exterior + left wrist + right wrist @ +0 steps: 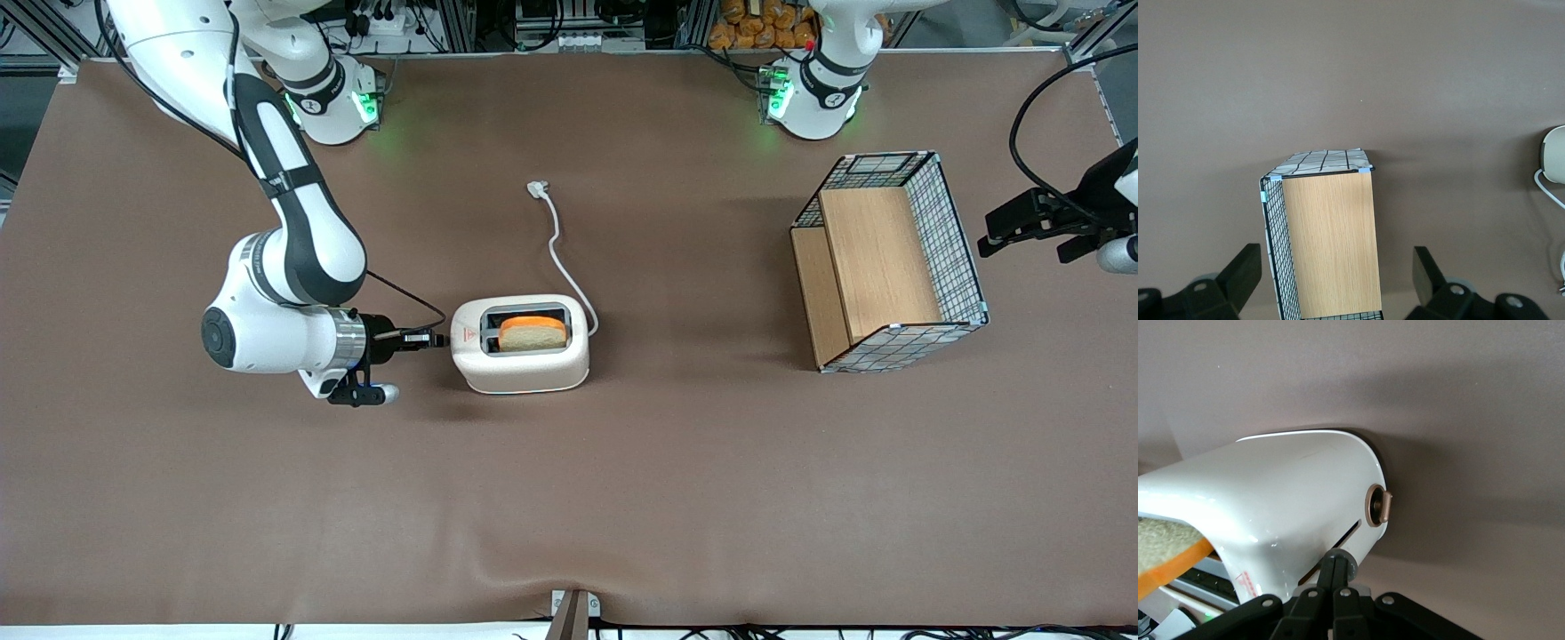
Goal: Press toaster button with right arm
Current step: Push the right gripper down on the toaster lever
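Two slots run along the top of the toaster (520,356), which stands on the brown table (622,498) about midway along it. A slice of bread (532,335) with an orange edge sticks up from the slot nearer the front camera. I can see a red triangle mark (463,336) on the narrow end, but I cannot read its print. The right arm (293,258) reaches steeply down at that end, its end effector (436,339) pinched narrow.

Only the right wrist view shows the contact: the fingertips (1331,567) meet against the toaster button (1346,564), with a tan dial (1377,505) on the same end.

Farther back, a wire-and-wood basket (889,262) sits toward the parked arm's end. The white cord (558,244) runs farthest, to its plug.
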You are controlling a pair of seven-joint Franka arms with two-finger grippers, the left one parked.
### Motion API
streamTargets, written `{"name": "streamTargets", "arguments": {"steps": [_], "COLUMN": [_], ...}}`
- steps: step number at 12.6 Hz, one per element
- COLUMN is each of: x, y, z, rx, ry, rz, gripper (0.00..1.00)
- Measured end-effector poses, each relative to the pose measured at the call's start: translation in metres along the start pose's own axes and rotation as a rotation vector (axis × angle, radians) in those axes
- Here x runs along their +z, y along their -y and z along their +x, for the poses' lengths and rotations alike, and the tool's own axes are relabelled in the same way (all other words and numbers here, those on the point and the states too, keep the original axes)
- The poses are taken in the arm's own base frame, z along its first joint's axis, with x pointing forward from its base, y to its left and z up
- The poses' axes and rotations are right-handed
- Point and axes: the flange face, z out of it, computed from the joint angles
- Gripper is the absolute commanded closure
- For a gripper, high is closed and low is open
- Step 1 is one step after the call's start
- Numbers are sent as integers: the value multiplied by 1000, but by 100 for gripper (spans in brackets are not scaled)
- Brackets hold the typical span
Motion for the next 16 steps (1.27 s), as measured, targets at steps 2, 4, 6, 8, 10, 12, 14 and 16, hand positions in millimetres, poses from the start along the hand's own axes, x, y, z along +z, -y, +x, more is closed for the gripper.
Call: {"name": "streamTargets", "arguments": {"steps": [2, 4, 6, 8, 10, 12, 14, 16], "x": [3, 8, 12, 13, 13, 15, 18, 22], "y": [-2, -4, -6, -7, -7, -8, -9, -11], "z": [1, 3, 5, 5, 6, 6, 6, 8], "rx": [3, 7, 10, 9, 6, 6, 4, 5], "ry": [0, -3, -5, -8, -14, -18, -22, -26], "rz": [-2, -5, -7, -8, -9, -11, -14, -17], "gripper": [100, 100, 100, 100, 100, 100, 100, 100]}}
